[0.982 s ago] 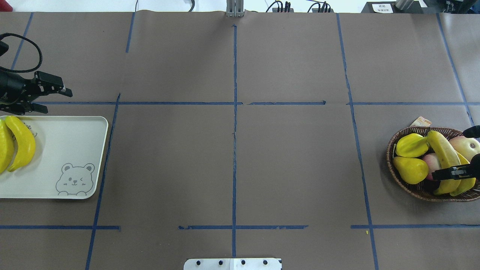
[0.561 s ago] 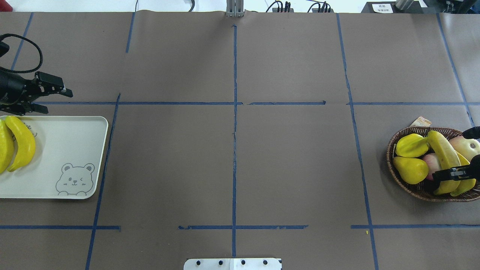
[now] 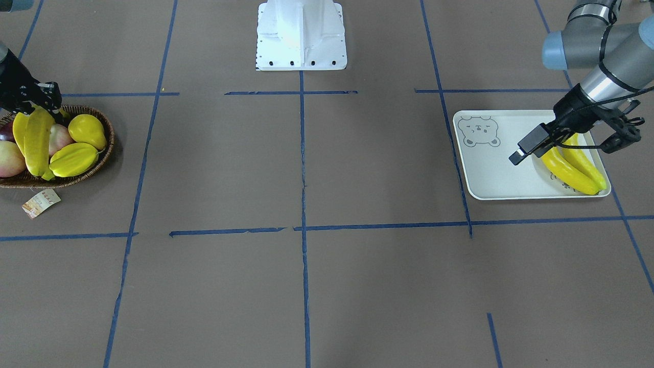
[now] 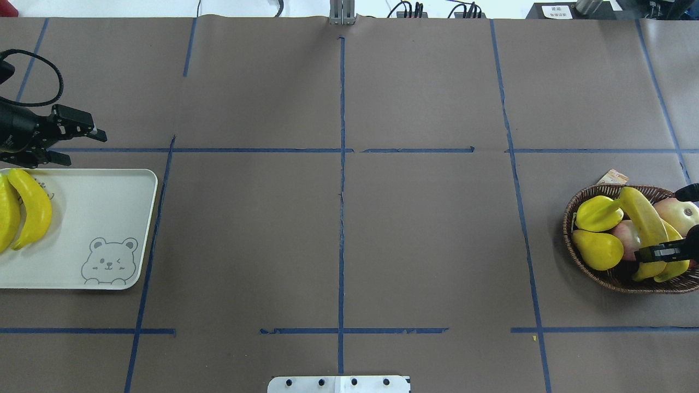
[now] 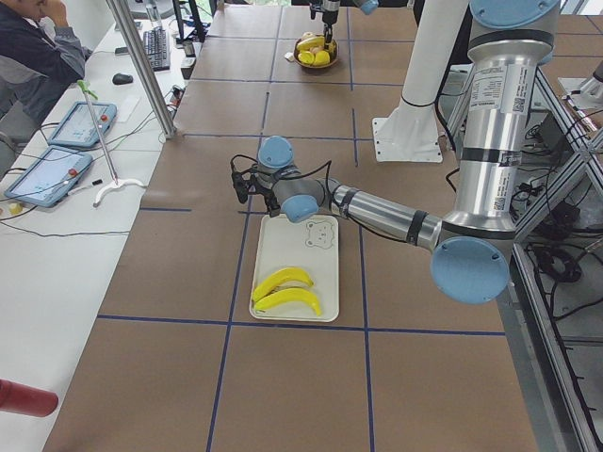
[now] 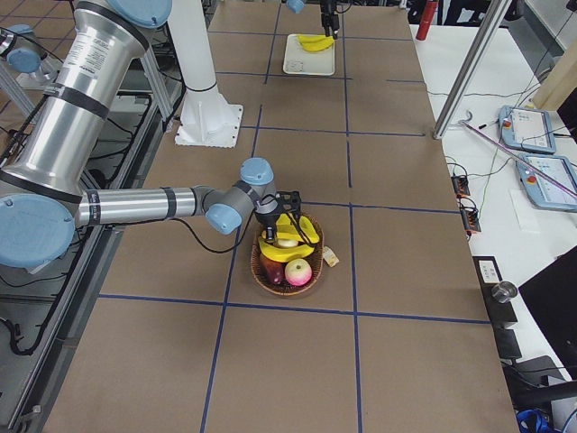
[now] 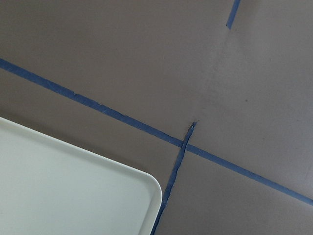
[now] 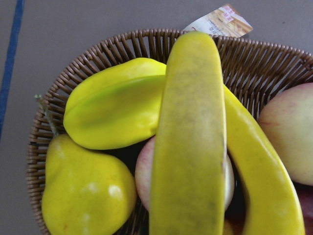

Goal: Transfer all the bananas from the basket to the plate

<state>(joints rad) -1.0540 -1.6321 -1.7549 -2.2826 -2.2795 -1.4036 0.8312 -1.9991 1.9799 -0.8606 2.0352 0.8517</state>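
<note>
Basket (image 4: 570, 229) first: the top banana (image 4: 643, 215) lies over the other fruit. Its long axis runs from the rim by the paper tag (image 4: 612, 176) back toward the robot, a little off that line. Its far tip sits at the tagged rim and its near end is under the right gripper (image 4: 651, 255), which is clenched around that end. From overhead only one finger (image 4: 663, 252) shows, crossing the fruit. The second banana (image 4: 676, 266) lies beneath on the apple side, heading roughly the same way. Sharing the basket are a starfruit (image 4: 598, 213), a pear (image 4: 598, 249) and apples (image 4: 682, 215).

Well apart from the basket, at the opposite end of the bench (image 4: 426, 240), the plate (image 4: 98, 218) carries a pair of bananas (image 4: 34, 210). They lie side by side, long axes pointing away from the robot, bellies bulging toward the basket. The left gripper (image 4: 86, 148) hangs at that same far end over bare bench, fingers spread, holding nothing.

Against a second ago, the top banana looks a shade fatter from overhead. Its far tip has been nudged closer to the tagged rim, and the right gripper's finger has slid slightly away from the pear. The plate, its pair of bananas and the left gripper sit much as they did.
</note>
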